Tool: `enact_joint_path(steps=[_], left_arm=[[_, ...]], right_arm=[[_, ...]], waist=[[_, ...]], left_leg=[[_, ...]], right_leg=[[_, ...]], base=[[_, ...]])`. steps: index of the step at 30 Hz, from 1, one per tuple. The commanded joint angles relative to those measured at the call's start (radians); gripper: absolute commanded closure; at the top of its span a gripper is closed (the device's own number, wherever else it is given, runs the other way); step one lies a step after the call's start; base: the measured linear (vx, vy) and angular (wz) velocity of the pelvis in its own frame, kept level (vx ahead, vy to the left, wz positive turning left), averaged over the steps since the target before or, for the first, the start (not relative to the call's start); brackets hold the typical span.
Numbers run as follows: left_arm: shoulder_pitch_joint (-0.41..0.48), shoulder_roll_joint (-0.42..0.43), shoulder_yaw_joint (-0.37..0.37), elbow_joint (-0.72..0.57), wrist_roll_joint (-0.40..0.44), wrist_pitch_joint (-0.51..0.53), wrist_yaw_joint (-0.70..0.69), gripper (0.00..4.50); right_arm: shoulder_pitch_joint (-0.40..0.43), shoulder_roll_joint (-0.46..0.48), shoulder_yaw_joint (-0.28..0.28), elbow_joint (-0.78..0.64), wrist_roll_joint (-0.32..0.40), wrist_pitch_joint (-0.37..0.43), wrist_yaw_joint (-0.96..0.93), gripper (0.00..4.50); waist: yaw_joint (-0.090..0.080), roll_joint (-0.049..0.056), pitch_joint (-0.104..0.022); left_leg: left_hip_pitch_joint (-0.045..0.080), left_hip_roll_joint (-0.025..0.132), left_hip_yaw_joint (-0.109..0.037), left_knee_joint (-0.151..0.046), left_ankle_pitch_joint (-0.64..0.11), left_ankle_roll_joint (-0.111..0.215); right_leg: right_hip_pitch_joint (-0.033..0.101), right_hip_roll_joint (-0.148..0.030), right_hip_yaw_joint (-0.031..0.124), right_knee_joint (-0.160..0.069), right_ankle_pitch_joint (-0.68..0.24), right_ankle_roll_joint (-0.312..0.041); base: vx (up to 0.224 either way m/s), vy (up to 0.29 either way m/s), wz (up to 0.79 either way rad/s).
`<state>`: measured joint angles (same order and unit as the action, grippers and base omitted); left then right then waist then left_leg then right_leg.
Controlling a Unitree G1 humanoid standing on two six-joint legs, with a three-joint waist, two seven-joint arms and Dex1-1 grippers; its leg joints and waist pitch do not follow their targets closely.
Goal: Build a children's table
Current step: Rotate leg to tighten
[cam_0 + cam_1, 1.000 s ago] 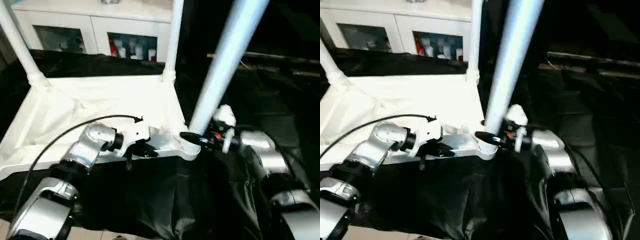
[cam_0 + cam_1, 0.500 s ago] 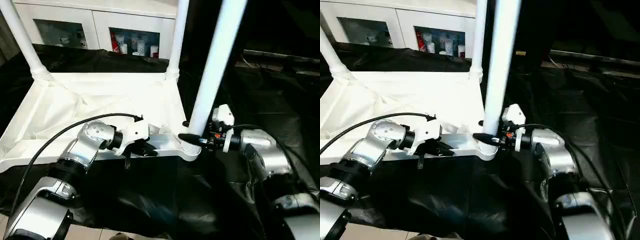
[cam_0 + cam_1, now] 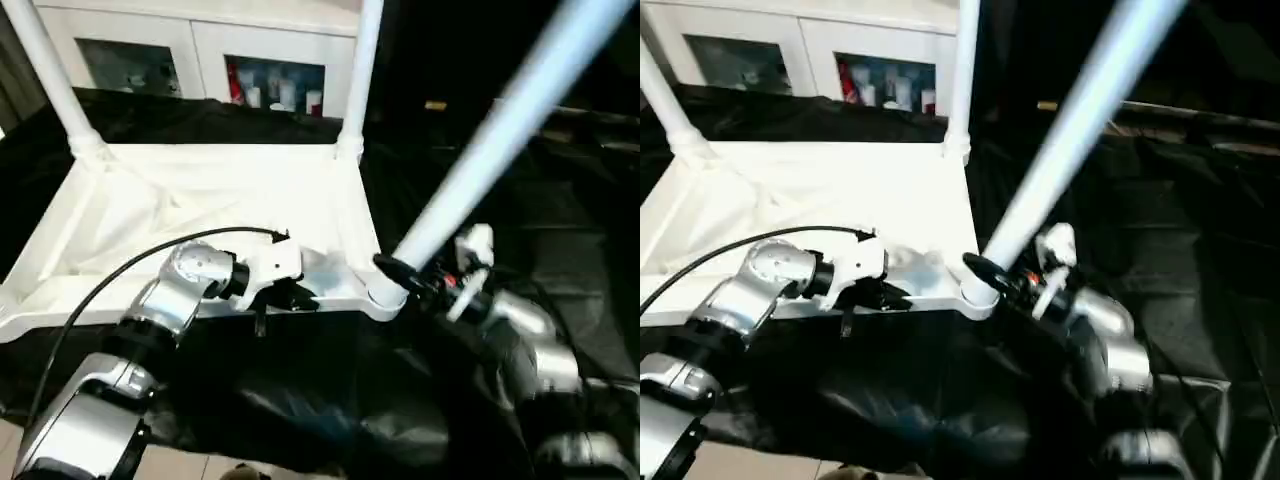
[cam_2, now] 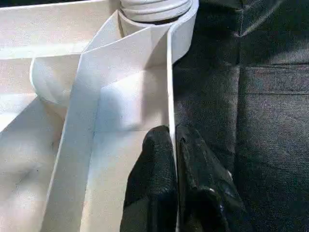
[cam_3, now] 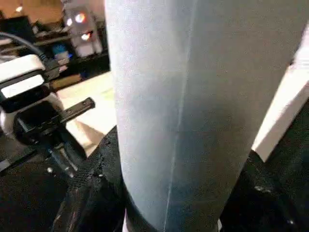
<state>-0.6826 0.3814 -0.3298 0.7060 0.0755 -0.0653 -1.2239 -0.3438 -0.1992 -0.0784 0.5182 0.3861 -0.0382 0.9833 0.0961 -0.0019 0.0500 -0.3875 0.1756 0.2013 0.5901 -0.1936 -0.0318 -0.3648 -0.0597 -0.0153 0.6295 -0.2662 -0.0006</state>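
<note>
Tabletop (image 3: 210,200) lies upside down on the black-draped work table (image 3: 560,230), ribbed underside up, with two legs standing in its far corner sockets: one far left (image 3: 45,80), one far right (image 3: 358,70). Left gripper (image 3: 290,297) pinches the thin near rim of the tabletop, its two black fingers (image 4: 154,188) closed with the plastic edge between them, bracing the piece just left of the near right corner socket (image 3: 385,293).

Right of that, a third leg (image 3: 500,130) sits with its foot in this socket and leans steeply away toward the right. Right gripper (image 3: 405,272) clasps the leg low down, just above the socket, fingers wrapped round the tube.

By judgement, the parts are light, hollow, stiff plastic, smooth enough to slip in the fingers. A long leg held near its foot levers hard on the socket, so a grip close to the joint, with the rim braced, gives most control. The rim may flex if pinched harder.
</note>
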Motion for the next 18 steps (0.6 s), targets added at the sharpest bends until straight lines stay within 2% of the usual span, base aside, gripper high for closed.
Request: enact_joint_path(steps=[1, 2, 3, 4, 5, 6, 7, 8, 9, 11, 13, 14, 15, 16, 17, 18], left_arm=[[-0.037, 0.007, 0.011, 0.014, 0.015, -0.013, 0.039, 4.50], [-0.042, 0.006, 0.012, 0.021, 0.016, -0.014, 0.042, 4.50], [-0.045, 0.005, 0.013, 0.026, 0.016, -0.015, 0.043, 4.50], [-0.049, 0.005, 0.013, 0.030, 0.017, -0.016, 0.044, 4.50], [-0.049, 0.005, 0.013, 0.030, 0.017, -0.016, 0.044, 4.50], [-0.057, 0.005, 0.011, 0.039, 0.020, -0.021, 0.040, 4.50], [-0.058, 0.005, 0.011, 0.040, 0.020, -0.022, 0.039, 4.50], [-0.060, 0.005, 0.010, 0.043, 0.021, -0.023, 0.037, 4.50], [-0.064, 0.005, 0.007, 0.049, 0.022, -0.029, 0.030, 4.50], [-0.065, 0.006, 0.004, 0.055, 0.024, -0.035, 0.028, 4.50], [-0.064, 0.005, 0.002, 0.060, 0.026, -0.040, 0.030, 4.50], [-0.063, 0.004, 0.001, 0.059, 0.026, -0.039, 0.031, 4.50], [-0.060, 0.002, 0.001, 0.057, 0.026, -0.038, 0.032, 4.50], [-0.060, 0.002, 0.001, 0.057, 0.026, -0.038, 0.032, 4.50], [-0.060, 0.002, 0.001, 0.057, 0.026, -0.038, 0.032, 4.50], [-0.058, -0.001, 0.002, 0.056, 0.024, -0.036, 0.034, 4.50]], right_arm=[[0.055, -0.007, 0.011, 0.040, -0.039, 0.016, -0.025, 2.60], [0.065, -0.005, 0.015, 0.031, -0.042, 0.009, -0.031, 2.60], [0.073, -0.005, 0.018, 0.026, -0.044, 0.004, -0.034, 2.60], [0.080, -0.008, 0.028, 0.023, -0.057, -0.006, -0.034, 2.60], [0.081, -0.008, 0.030, 0.023, -0.059, -0.007, -0.034, 2.60], [0.085, -0.020, 0.063, 0.016, -0.097, -0.017, -0.033, 2.60], [0.085, -0.022, 0.067, 0.015, -0.102, -0.018, -0.033, 2.60], [0.084, -0.026, 0.078, 0.015, -0.114, -0.021, -0.032, 2.60], [0.073, -0.039, 0.107, 0.012, -0.139, -0.013, -0.022, 2.60], [0.061, -0.050, 0.130, 0.012, -0.152, -0.006, -0.005, 2.60], [0.046, -0.062, 0.152, 0.013, -0.158, 0.012, 0.019, 2.60], [0.041, -0.067, 0.161, 0.014, -0.161, 0.016, 0.031, 2.60], [0.034, -0.076, 0.178, 0.018, -0.166, 0.023, 0.055, 2.60], [0.034, -0.076, 0.178, 0.018, -0.166, 0.023, 0.055, 2.60], [0.034, -0.076, 0.178, 0.018, -0.166, 0.023, 0.055, 2.60], [0.019, -0.084, 0.193, 0.036, -0.172, 0.031, 0.082, 2.60]], waist=[[-0.001, 0.013, -0.054], [0.000, 0.024, -0.053], [-0.001, 0.019, -0.052], [0.002, 0.023, -0.054], [0.002, 0.020, -0.054], [0.004, 0.028, -0.052], [0.004, 0.028, -0.052], [0.002, 0.024, -0.052], [0.001, 0.023, -0.050], [0.000, 0.022, -0.047], [-0.004, 0.010, -0.043], [-0.004, 0.013, -0.044], [-0.006, 0.003, -0.044], [-0.003, 0.009, -0.046], [-0.004, 0.010, -0.045], [-0.005, 0.001, -0.045]], left_leg=[[0.033, 0.073, -0.034, -0.075, -0.148, 0.036], [0.033, 0.072, -0.035, -0.075, -0.148, 0.033], [0.033, 0.072, -0.034, -0.076, -0.154, 0.031], [0.032, 0.072, -0.035, -0.075, -0.142, 0.033], [0.032, 0.071, -0.034, -0.073, -0.135, 0.036], [0.030, 0.070, -0.035, -0.072, -0.125, 0.041], [0.030, 0.070, -0.035, -0.072, -0.125, 0.041], [0.030, 0.069, -0.035, -0.072, -0.126, 0.041], [0.029, 0.068, -0.036, -0.073, -0.136, 0.041], [0.032, 0.069, -0.035, -0.077, -0.165, 0.032], [0.033, 0.072, -0.033, -0.079, -0.180, 0.029], [0.031, 0.072, -0.035, -0.079, -0.174, 0.029], [0.031, 0.072, -0.032, -0.077, -0.161, 0.037], [0.030, 0.071, -0.033, -0.074, -0.140, 0.047], [0.030, 0.072, -0.033, -0.074, -0.133, 0.051], [0.028, 0.071, -0.033, -0.073, -0.127, 0.063]], right_leg=[[0.024, -0.092, 0.033, -0.063, 0.183, -0.277], [0.022, -0.092, 0.033, -0.062, 0.182, -0.277], [0.024, -0.090, 0.033, -0.064, 0.179, -0.274], [0.026, -0.091, 0.033, -0.061, 0.197, -0.274], [0.026, -0.091, 0.033, -0.061, 0.210, -0.273], [0.024, -0.091, 0.032, -0.060, 0.232, -0.270], [0.024, -0.091, 0.032, -0.060, 0.232, -0.270], [0.026, -0.089, 0.031, -0.060, 0.233, -0.267], [0.026, -0.089, 0.031, -0.062, 0.212, -0.263], [0.025, -0.091, 0.032, -0.069, 0.144, -0.262], [0.023, -0.093, 0.036, -0.073, 0.091, -0.264], [0.025, -0.094, 0.035, -0.071, 0.089, -0.266], [0.025, -0.092, 0.036, -0.072, 0.100, -0.266], [0.025, -0.092, 0.036, -0.068, 0.122, -0.266], [0.024, -0.092, 0.036, -0.067, 0.132, -0.266], [0.025, -0.092, 0.035, -0.065, 0.142, -0.270]], base=[[0.000, 0.000, 0.00], [0.000, 0.000, 0.00], [0.000, 0.000, 0.00], [0.000, 0.000, 0.00], [0.000, 0.000, 0.00], [0.000, 0.000, 0.00], [0.000, 0.000, 0.00], [0.000, 0.000, 0.00], [0.000, 0.000, 0.00], [0.000, 0.000, 0.00], [0.000, 0.000, 0.00], [0.000, 0.000, 0.00], [0.000, 0.000, 0.00], [0.000, 0.000, 0.00], [0.000, 0.000, 0.00], [0.000, 0.000, 0.00]])
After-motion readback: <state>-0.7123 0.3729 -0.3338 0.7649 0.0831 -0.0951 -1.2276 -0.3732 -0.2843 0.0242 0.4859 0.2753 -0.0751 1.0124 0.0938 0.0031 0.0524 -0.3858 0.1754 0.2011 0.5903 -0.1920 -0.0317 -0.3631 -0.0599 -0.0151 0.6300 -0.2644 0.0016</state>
